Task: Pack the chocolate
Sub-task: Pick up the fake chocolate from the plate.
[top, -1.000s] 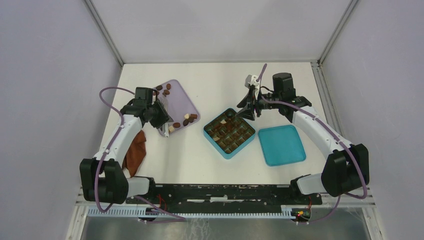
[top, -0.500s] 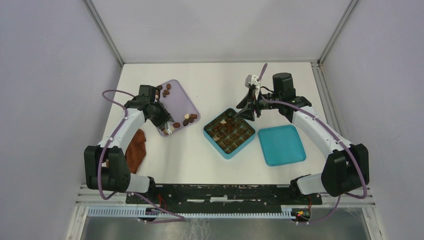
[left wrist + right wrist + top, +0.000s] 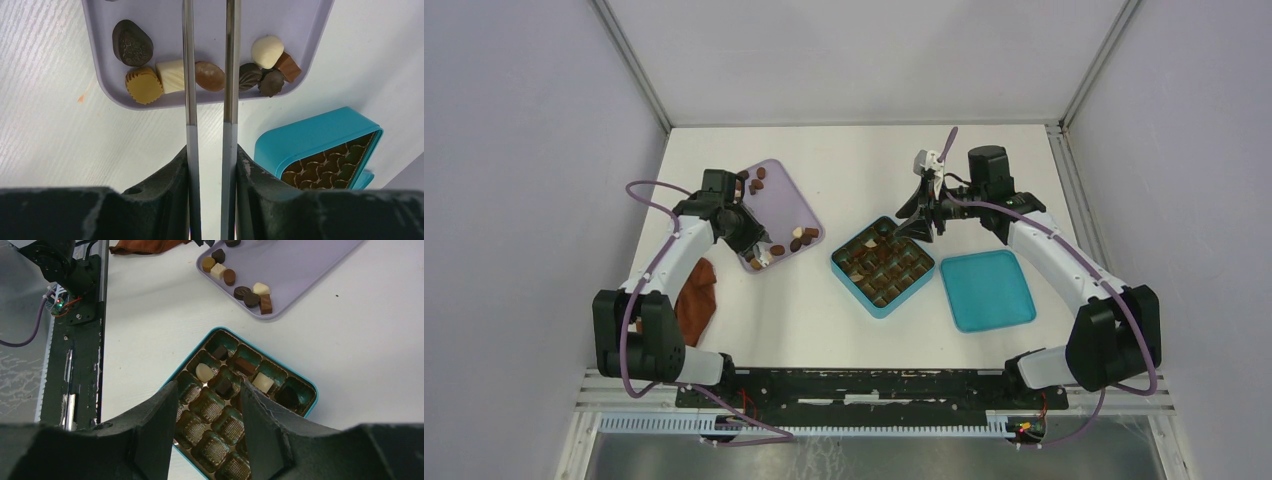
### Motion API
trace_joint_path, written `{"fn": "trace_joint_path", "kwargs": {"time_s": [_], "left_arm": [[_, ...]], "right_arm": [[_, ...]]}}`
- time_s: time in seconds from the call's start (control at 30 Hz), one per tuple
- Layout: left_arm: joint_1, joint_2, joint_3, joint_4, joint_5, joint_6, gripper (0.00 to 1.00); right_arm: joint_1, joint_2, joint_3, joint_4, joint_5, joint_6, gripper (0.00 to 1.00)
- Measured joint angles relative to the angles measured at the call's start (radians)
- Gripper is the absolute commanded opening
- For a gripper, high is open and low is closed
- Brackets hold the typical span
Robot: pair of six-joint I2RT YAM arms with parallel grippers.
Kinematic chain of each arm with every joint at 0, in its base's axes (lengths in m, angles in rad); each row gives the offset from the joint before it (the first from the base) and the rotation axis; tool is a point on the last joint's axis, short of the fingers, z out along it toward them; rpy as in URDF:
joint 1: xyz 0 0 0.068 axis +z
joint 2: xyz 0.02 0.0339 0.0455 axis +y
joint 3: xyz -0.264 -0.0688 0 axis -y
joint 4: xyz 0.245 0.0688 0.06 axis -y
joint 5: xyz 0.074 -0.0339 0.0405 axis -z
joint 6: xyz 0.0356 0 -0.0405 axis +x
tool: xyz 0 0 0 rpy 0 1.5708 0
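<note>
Several chocolates lie at the near corner of the lilac tray [image 3: 280,20] [image 3: 779,195]: a dark oval [image 3: 132,42], a yellow fluted cup [image 3: 144,85], a white piece [image 3: 170,76], a tan oval [image 3: 210,76] and others. My left gripper [image 3: 209,10] [image 3: 757,252] hovers over them. Its thin blades stand a narrow gap apart with the tan oval showing between them, and their tips run off the top of the view. My right gripper [image 3: 209,390] [image 3: 919,228] hangs open and empty over the teal box [image 3: 310,390] [image 3: 856,292], which holds a few chocolates such as a cream piece [image 3: 203,372].
The teal lid [image 3: 987,290] lies flat to the right of the box. A reddish-brown cloth [image 3: 694,305] is crumpled by the left arm, near the table's left edge. More chocolates [image 3: 757,178] sit at the tray's far end.
The left arm swung its elbow inward and carried its gripper a little toward the tray's near corner, then stayed still. The right arm has not moved.
</note>
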Motion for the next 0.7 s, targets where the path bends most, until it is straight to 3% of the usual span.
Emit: {"fn": "trace_joint_path", "kwargs": {"time_s": [0.7], "left_arm": [[-0.028, 0.000, -0.001, 0.010, -0.053, -0.051, 0.37]], "right_arm": [[0.000, 0.003, -0.013, 0.009, -0.007, 0.002, 0.55]]}}
